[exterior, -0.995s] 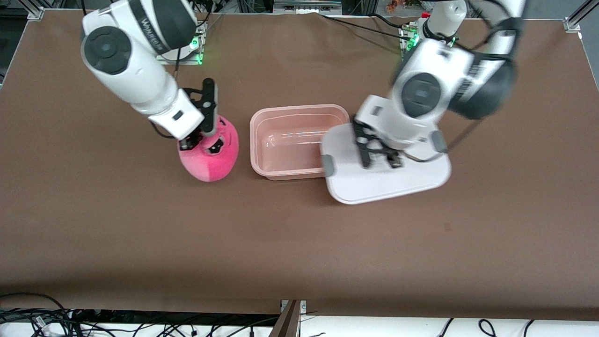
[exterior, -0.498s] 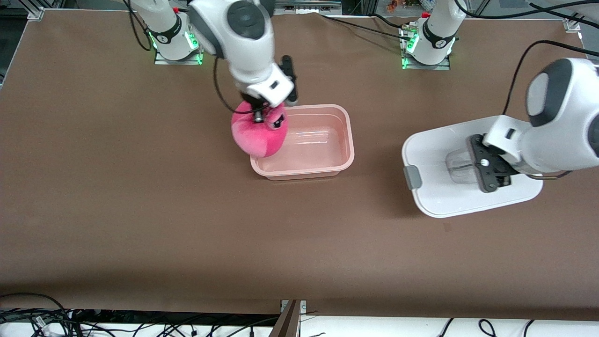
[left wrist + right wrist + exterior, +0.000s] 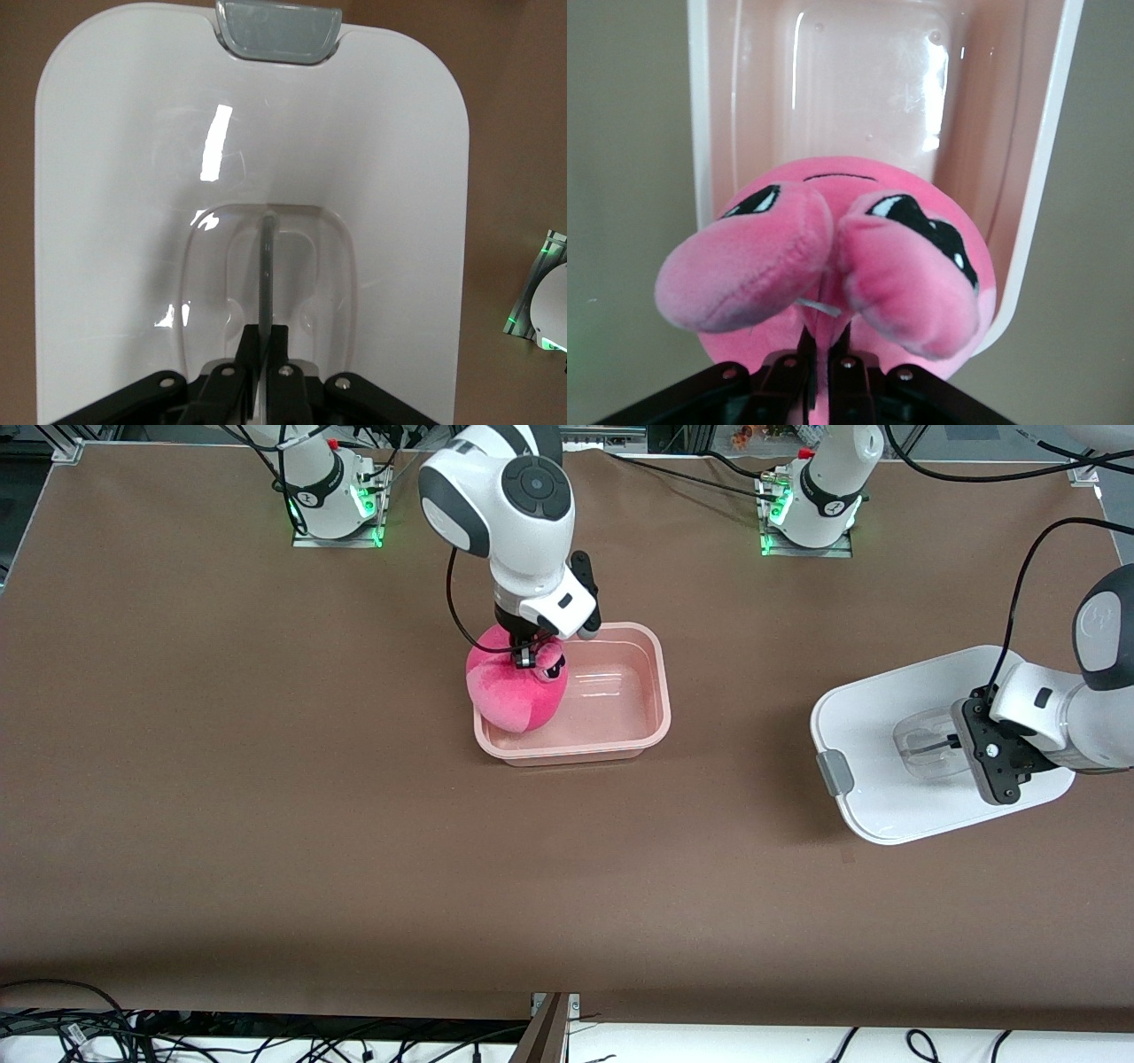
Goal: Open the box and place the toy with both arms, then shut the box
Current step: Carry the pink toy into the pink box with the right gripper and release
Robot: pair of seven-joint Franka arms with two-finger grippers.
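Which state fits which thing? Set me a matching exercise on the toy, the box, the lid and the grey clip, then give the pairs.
Things:
1. toy
2. box
3. lid
4. grey clip

States:
A. open, translucent pink, on the table
B. pinched by the right hand, over the box's end toward the right arm
C. on the lid's edge that faces the box
D. white, held by its clear centre handle in the left hand, toward the left arm's end of the table

Pairs: 1-B, 2-A, 3-D, 4-C
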